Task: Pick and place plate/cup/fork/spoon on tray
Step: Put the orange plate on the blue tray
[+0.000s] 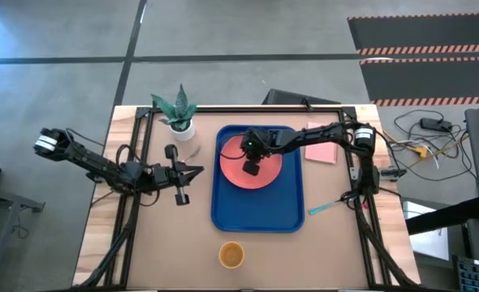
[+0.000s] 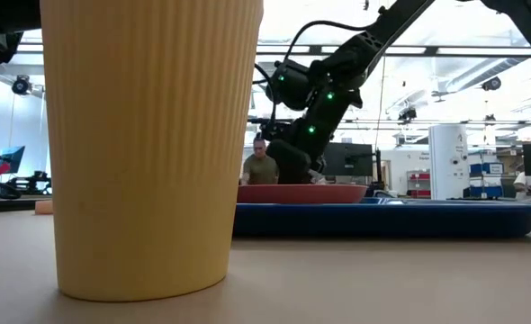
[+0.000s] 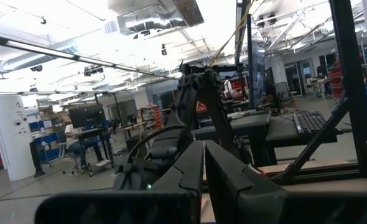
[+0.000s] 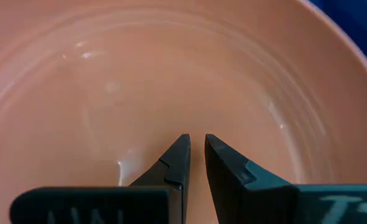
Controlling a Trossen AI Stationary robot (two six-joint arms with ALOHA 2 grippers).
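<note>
Glossy coral plate (image 4: 171,74) sits in tray's far half; right pincer (image 4: 196,149) above it, nearly closed, empty.

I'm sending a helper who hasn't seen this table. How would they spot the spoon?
Find the blue tray mid-table. Just off its right side, on the tan tabletop, lies the spoon: a thin teal stick, slanted, far slimmer than the pink pad beyond it.

I see the plate (image 1: 243,169) in the tray's (image 1: 257,217) far half, the cup (image 1: 231,255) by the desk's near edge, the spoon (image 1: 329,208) right of the tray.
</note>
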